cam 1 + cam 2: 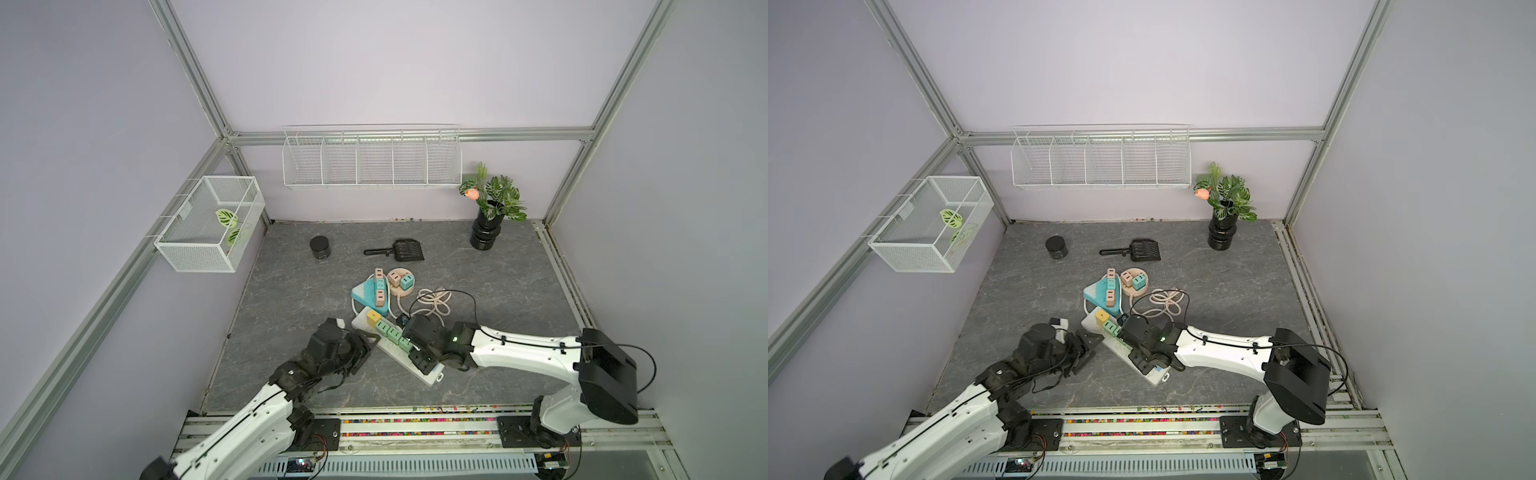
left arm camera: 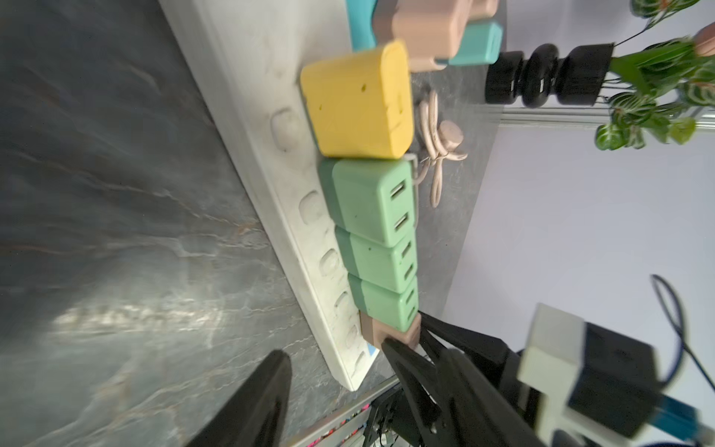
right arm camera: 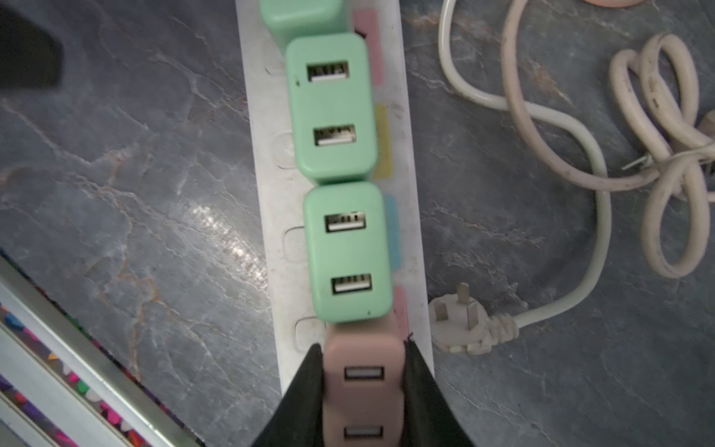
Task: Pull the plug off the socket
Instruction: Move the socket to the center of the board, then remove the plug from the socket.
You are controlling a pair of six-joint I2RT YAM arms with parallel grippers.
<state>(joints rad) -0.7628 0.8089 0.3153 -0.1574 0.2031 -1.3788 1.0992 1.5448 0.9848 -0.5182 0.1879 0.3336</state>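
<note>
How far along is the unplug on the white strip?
Done: right gripper shut on the pink plug. In hand: left gripper sits at the white power strip, probably to brace it. Left: plug looks seated in line with the green plugs; the pull itself remains.

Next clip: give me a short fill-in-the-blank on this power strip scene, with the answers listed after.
1. The plug that the right end effector is shut on is ____ in colour.
2. Between it and the yellow plug, the white power strip carries ____ green plugs.
3. The plant stands in a ____ vase.
Missing words: pink; three; black.
</note>
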